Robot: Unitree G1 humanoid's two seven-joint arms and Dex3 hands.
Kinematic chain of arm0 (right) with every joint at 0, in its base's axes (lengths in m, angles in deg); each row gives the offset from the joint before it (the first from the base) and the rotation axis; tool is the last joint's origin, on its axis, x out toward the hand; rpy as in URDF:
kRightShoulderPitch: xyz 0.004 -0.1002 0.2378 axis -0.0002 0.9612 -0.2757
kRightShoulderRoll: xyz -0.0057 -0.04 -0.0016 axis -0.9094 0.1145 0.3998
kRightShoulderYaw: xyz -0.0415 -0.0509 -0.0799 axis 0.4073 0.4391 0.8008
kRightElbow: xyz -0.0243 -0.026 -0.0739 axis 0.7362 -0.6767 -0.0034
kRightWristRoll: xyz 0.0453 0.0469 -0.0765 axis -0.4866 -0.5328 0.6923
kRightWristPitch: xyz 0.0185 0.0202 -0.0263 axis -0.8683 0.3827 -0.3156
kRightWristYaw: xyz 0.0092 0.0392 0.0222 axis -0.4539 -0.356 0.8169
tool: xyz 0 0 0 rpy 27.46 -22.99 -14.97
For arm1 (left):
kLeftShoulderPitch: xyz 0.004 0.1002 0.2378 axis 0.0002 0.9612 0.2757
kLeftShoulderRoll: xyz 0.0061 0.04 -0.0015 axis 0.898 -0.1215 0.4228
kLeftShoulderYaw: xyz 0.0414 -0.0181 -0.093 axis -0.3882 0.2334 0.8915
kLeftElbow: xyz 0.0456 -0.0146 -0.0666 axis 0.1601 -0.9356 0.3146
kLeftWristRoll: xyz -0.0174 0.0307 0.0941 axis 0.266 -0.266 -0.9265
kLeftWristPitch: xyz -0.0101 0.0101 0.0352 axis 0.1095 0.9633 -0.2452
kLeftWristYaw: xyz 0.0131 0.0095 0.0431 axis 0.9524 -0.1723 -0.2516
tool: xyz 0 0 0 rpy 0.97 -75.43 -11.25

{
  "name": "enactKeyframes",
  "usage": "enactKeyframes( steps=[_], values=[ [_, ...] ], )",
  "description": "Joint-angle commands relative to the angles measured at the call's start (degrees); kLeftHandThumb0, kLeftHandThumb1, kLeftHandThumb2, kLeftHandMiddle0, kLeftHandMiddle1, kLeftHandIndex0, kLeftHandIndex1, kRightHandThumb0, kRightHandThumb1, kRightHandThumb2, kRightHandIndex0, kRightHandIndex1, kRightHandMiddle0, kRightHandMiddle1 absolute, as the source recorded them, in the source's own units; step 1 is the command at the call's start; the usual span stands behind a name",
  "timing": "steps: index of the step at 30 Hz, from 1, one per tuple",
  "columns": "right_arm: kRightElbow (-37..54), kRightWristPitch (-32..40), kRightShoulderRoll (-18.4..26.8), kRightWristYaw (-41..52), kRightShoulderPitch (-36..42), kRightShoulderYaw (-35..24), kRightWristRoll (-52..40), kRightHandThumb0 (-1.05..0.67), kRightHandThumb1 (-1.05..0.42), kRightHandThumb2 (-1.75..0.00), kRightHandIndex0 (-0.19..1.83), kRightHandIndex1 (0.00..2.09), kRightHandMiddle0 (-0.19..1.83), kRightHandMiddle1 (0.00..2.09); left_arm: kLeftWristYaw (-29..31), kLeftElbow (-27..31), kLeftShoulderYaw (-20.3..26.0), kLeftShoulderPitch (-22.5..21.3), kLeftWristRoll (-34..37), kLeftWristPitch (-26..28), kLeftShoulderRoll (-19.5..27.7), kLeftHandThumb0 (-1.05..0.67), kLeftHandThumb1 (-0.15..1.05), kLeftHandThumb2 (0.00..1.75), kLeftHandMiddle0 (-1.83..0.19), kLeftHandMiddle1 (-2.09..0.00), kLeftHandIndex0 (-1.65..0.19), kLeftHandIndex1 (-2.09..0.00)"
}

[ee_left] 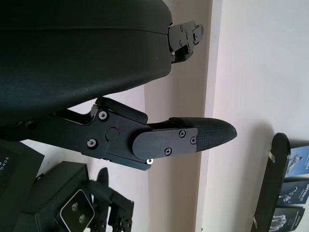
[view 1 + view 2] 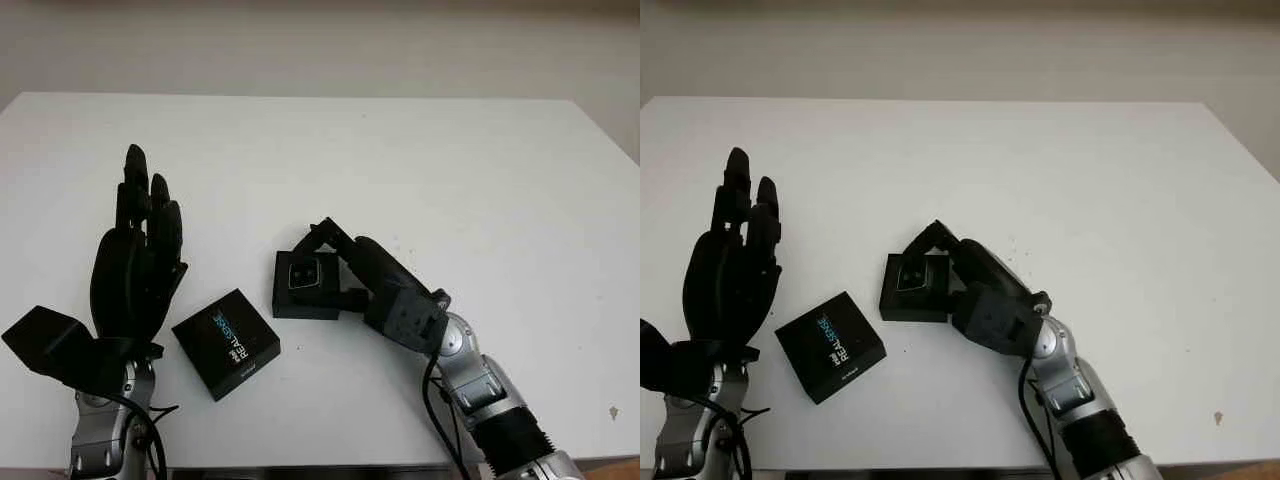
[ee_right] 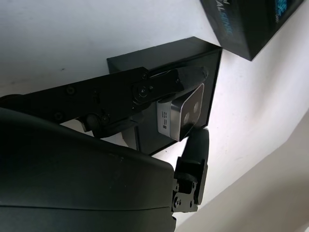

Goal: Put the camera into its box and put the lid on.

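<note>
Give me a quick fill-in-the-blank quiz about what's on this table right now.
1. The right hand is letting go of the ____ in the open box.
2. The lid, printed REALSENSE, lies on the ____.
3. The lid sits between the box and the ____ hand.
4. That raised hand holds ____.

Missing words: camera; table; left; nothing

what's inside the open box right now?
The camera, being let go by the right hand, sits in the box. The box floor beneath it is covered. Lid lies beside it; left hand open.
</note>
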Motion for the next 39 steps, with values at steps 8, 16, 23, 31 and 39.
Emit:
enactKeyframes(
  steps=[8,16,23,31,39],
  values=[
    [7.11,-2.11,4.67,-1.69,-0.02,-1.40,3.87,-0.54,-0.88,-0.05,-0.18,0.02,-0.06,0.26,0.41,0.28,-0.01,-0.05,-0.07,-0.50,0.33,-0.75,1.05,0.47,0.16,-0.05,0.17,-0.05],
    [10.16,-7.43,10.05,-3.47,-1.30,-2.60,7.82,-0.66,-0.93,-0.07,-0.16,0.02,-0.08,0.11,0.36,0.04,0.05,-0.44,0.10,-0.50,0.26,-0.74,1.05,0.47,0.15,-0.06,0.16,-0.06],
    [10.54,-16.21,15.29,-4.39,-1.31,-0.61,14.23,-0.80,-1.04,-0.30,-0.12,0.05,-0.09,0.08,0.07,0.12,0.01,-0.46,-0.15,-0.39,0.24,-0.75,1.05,0.47,0.15,-0.05,0.16,-0.06],
    [8.72,-20.87,17.66,-4.34,-1.82,1.12,19.20,-0.88,-1.05,-0.59,-0.17,0.04,-0.11,0.06,0.43,0.06,-0.03,-0.34,0.31,-0.61,0.14,-0.74,1.05,0.47,0.15,-0.05,0.16,-0.05],
    [5.28,-21.70,18.14,-3.83,-3.07,3.29,21.98,-0.92,-1.05,-0.63,-0.17,0.05,-0.07,0.07,0.03,0.33,-0.01,-0.22,0.12,-0.36,0.10,-0.75,1.05,0.47,0.14,-0.05,0.15,-0.06]
  ],
)
